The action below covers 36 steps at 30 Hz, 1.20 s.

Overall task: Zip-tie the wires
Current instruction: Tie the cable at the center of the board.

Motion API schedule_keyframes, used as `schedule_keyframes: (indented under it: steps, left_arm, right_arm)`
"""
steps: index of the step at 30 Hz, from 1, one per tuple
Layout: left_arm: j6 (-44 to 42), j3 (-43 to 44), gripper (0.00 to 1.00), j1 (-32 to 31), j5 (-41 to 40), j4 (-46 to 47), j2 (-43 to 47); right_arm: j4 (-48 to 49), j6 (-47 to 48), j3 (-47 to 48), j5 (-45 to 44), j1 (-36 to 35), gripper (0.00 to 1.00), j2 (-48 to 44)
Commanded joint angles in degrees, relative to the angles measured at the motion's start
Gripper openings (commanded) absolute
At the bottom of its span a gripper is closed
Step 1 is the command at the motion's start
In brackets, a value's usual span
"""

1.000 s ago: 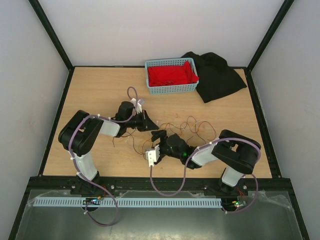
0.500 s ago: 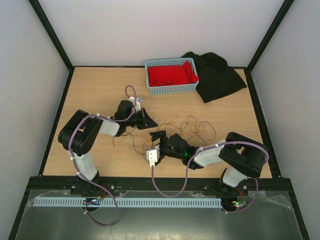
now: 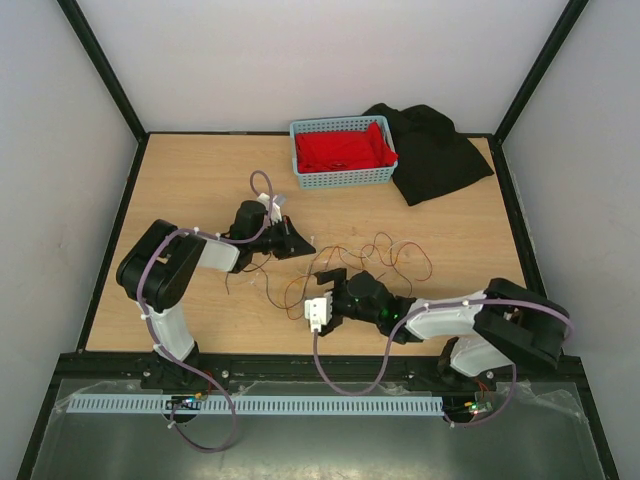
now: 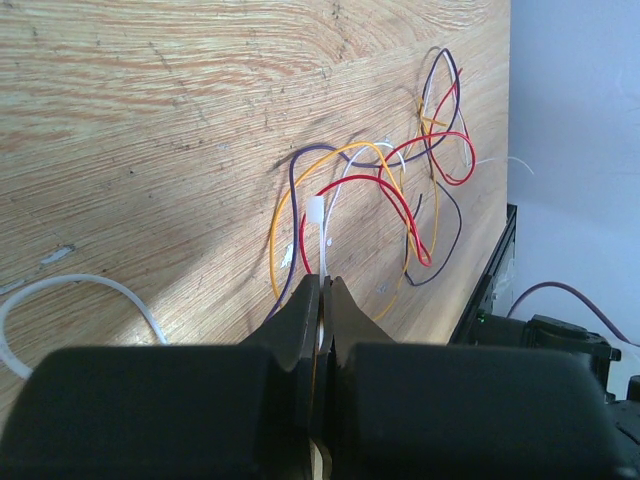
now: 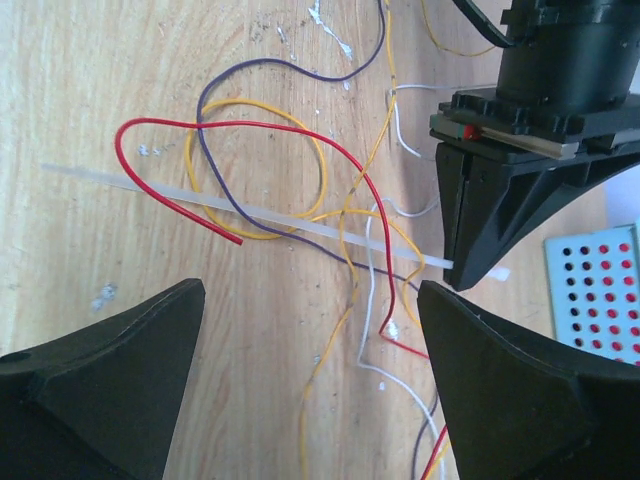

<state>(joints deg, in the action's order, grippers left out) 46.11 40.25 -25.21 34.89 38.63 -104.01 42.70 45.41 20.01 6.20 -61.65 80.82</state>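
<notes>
Wires (image 5: 230,123) lay tangled mid-frame on the table (image 5: 100,80), crossed by the zip tie (image 5: 250,213), its right end pinched in the closed left gripper (image 5: 470,275); the right gripper (image 5: 310,292) stood wide open at the bottom.

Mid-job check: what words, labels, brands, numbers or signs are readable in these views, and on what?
No text can be read in any view.
The basket, the red cloth and the black cloth: no print shows.
The zip tie and the wires: bare, unmarked.
The small boards below the arm bases: coloured specks, too small to read.
</notes>
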Motion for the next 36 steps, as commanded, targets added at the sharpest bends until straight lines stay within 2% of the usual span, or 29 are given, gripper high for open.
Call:
schedule_keyframes:
  steps: [1, 6, 9, 21, 27, 36]
  left_arm:
    - [-0.4, 1.6, 0.0, 0.2, 0.1, 0.7, -0.5]
    - [-0.5, 1.8, 0.0, 0.2, 0.3, 0.5, -0.5]
    - [-0.3, 1.7, 0.0, 0.2, 0.2, 0.3, -0.4]
    - [-0.2, 1.7, 0.0, 0.2, -0.1, 0.1, -0.3]
    - [0.0, 1.7, 0.0, 0.2, -0.1, 0.0, -0.1]
    - [0.2, 1.6, 0.0, 0.1, 0.1, 0.0, 0.4]
  right_arm:
    - [-8.6, -9.3, 1.7, 2.7, -0.3, 0.96, -4.8]
    - [-21.1, -15.3, 6.8, 8.6, -0.4, 0.91, -9.2]
    - [-25.0, -19.4, 10.1, 13.0, -0.6, 0.86, -9.7]
    - [-25.9, -34.0, 19.8, 11.2, -4.2, 0.73, 4.2]
    - [-24.4, -36.2, 21.8, 7.7, -5.2, 0.67, 10.0]
    - [-23.8, -38.5, 23.1, 3.1, -5.2, 0.65, 15.2]
